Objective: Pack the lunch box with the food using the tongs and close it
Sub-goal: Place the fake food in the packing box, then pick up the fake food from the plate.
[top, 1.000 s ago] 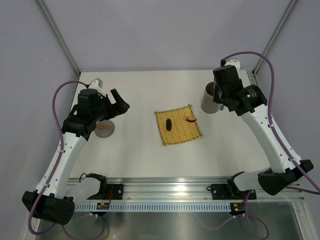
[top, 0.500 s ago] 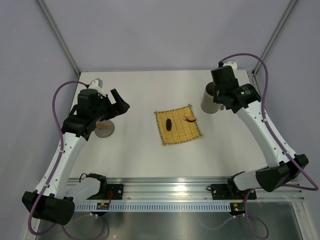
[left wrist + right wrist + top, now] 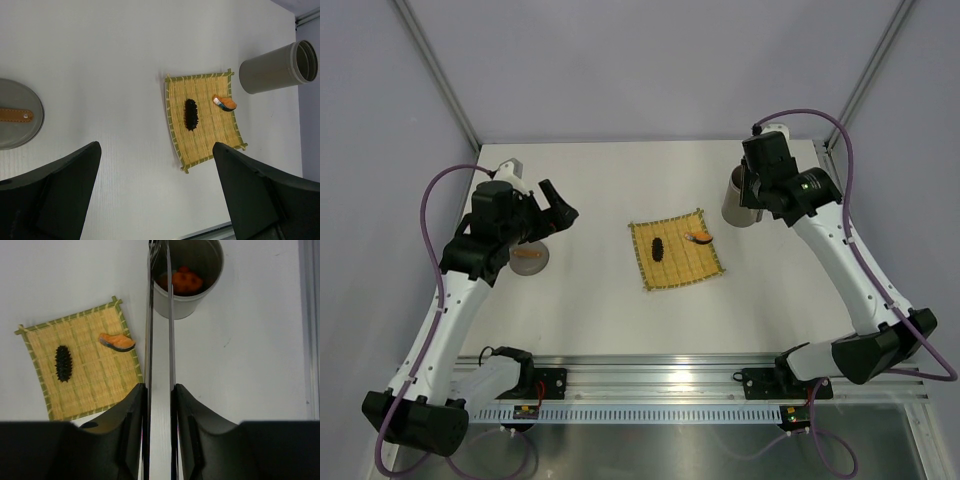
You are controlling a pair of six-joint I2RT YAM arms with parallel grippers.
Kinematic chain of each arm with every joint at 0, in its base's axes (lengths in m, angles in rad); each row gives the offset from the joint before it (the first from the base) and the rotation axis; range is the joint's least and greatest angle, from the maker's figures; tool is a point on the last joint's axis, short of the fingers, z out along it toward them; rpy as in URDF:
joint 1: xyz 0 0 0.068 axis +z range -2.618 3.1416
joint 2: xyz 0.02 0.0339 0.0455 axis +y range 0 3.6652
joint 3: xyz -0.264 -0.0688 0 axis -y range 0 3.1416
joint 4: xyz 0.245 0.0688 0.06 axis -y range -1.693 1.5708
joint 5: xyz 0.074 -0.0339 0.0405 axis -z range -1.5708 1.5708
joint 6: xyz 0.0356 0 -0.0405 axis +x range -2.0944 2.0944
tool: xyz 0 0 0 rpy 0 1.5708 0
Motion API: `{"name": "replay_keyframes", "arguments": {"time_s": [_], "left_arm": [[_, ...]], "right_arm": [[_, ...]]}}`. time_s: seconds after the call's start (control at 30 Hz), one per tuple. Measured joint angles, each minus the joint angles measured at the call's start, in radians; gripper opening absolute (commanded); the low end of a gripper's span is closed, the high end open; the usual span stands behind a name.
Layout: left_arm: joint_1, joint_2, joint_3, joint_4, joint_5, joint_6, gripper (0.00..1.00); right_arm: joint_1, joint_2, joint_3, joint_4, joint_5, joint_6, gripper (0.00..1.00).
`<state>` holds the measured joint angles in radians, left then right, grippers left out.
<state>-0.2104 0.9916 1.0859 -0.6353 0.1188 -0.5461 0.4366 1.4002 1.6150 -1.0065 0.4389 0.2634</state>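
two pieces of the food are on the mat (image 3: pixel 676 262): an orange one (image 3: pixel 698 238) near its far right corner and a dark purple-black one (image 3: pixel 659 247) near the middle, apart from each other. more orange-red pieces (image 3: pixel 182 282) lie at the bottom of the lunch box (image 3: pixel 736 205).

edges / room: the lunch box stands upright near the far right corner of the tabletop (image 3: pixel 610 320), close to the right edge rail and just beyond the mat's far right corner, not touching it. the mat lies about mid-tabletop, slightly skewed, with bare surface on all four sides; an open stretch is between the mat and the lid (image 3: pixel 529 258) on the left. the lid lies flat near the left edge, brown strap up.

right tool (image 3: pixel 752 186): clamped on the tongs (image 3: pixel 159 340), one finger pressed against each arm. the tongs' arms run nearly together, a thin gap between them, and reach over the near left rim of the lunch box; the tips are cut off at the top of the wrist view.

left tool (image 3: pixel 556 207): fingers wide apart, holding nothing, above the tabletop just beside the lid.

lunch box look: grey metal cylinder, open mouth, darker inside wall.
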Motion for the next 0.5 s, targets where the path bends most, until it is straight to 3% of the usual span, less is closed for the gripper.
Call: {"name": "replay_keyframes", "arguments": {"time_s": [0.23,0.5], "left_arm": [[0.0,-0.006,0.0,-0.006,-0.013,0.0,0.98],[0.0,-0.009,0.0,-0.024,-0.037,0.001,0.98]], "right_arm": [[0.02,-0.061,-0.021,0.051,-0.246,0.022,0.36],[0.23,-0.053,-0.125,0.101,-0.315,0.072,0.42]]}}
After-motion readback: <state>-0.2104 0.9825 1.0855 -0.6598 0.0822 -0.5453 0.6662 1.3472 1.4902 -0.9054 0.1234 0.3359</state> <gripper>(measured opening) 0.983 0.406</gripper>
